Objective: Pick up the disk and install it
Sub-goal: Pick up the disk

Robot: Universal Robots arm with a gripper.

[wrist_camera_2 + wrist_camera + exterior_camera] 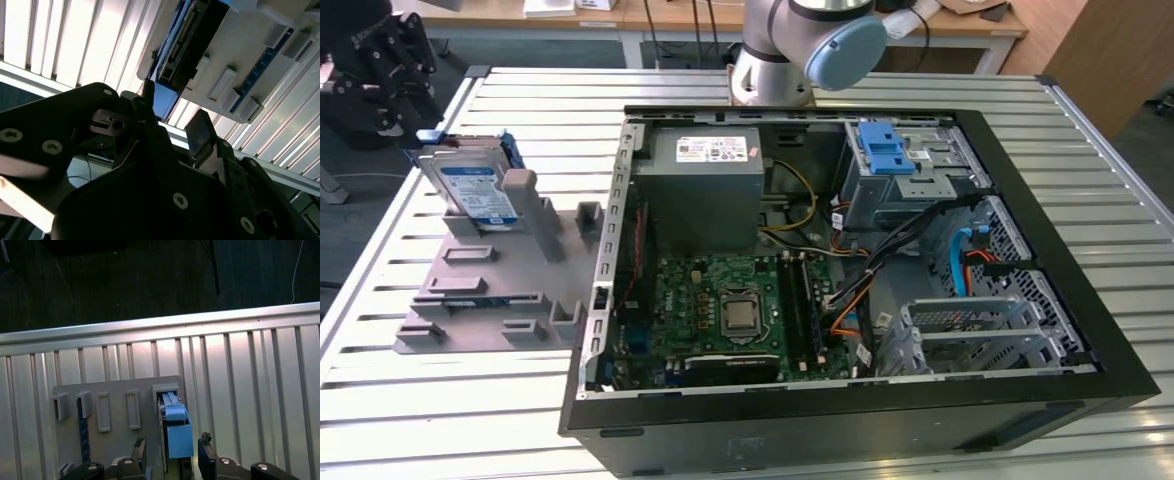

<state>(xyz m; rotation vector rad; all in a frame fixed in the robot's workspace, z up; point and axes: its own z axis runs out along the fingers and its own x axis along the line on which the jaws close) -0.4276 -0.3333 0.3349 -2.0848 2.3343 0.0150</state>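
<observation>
In the exterior view I judge the pick-up to be the step in hand: my hand (387,75) hovers near the top of the disk (470,190), which stands on edge in a grey holder (480,290) on the slatted metal desk (454,400), beside the open computer case (854,430). In the second wrist view the fingers (200,132) are spread, gripping nothing. In the first wrist view they flank the disk's blue rail with a gap on each side. A clean grip calls for a straight, centred descent. Dark floor (150,280) lies beyond the desk edge.
</observation>
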